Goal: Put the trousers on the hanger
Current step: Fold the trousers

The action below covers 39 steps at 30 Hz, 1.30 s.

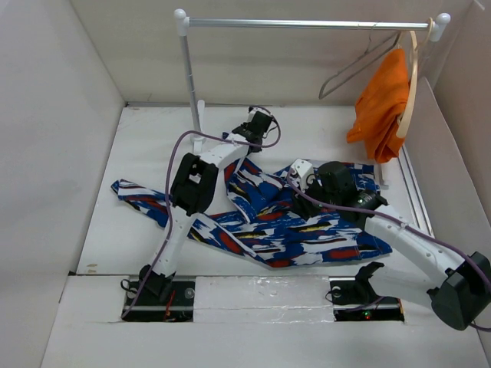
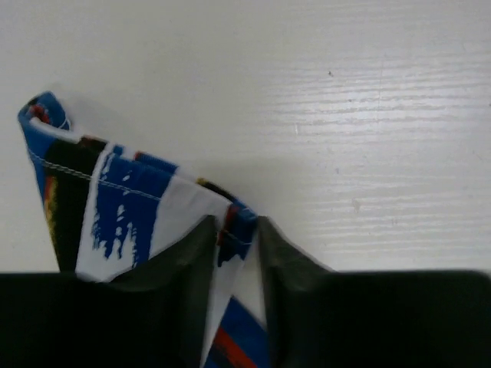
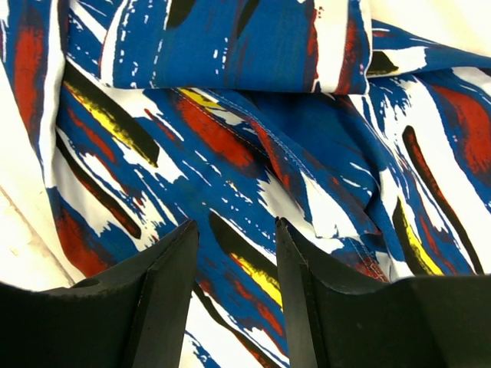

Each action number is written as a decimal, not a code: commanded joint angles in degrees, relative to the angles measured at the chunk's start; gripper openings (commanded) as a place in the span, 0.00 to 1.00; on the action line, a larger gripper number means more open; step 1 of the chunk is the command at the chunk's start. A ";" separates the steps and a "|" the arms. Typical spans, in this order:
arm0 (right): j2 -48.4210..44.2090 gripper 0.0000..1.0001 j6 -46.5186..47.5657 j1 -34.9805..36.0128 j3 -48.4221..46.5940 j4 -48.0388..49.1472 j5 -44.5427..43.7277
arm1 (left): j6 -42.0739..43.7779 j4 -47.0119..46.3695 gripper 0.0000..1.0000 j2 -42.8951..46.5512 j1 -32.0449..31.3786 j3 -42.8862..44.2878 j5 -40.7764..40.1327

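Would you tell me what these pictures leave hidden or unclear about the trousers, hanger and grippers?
- Top view: the hanger runs partly behind the orange cloth; its hook is too thin to trace.
- Top view: the arms cover parts of the trousers.
- Left wrist view: the left gripper hides how much fabric it pinches.
- Right wrist view: fabric fills the frame under the right gripper; its edges are cut off.

trousers on table, hanger behind
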<state>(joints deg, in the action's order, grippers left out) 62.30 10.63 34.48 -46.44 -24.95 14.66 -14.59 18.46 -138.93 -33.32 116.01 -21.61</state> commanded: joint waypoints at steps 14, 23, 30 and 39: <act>-1.48 0.48 -0.96 0.68 0.73 4.64 -2.09 | -7.55 -6.93 0.00 40.44 5.45 -28.62 -4.68; 1.41 0.48 0.97 0.15 0.38 5.88 0.02 | -13.61 -15.46 0.00 60.27 34.43 -50.78 7.44; 3.61 0.65 2.20 0.15 -2.51 4.39 1.43 | -15.12 -8.12 0.20 40.61 50.37 -46.16 22.23; -1.48 0.36 2.11 0.68 -1.56 -0.53 -5.41 | -18.71 -10.99 0.31 49.36 50.37 -50.34 23.37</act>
<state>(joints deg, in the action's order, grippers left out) 64.36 12.82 34.59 -46.68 -24.03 13.30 -30.33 10.04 -99.70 17.02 66.63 0.86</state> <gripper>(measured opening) 0.457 0.305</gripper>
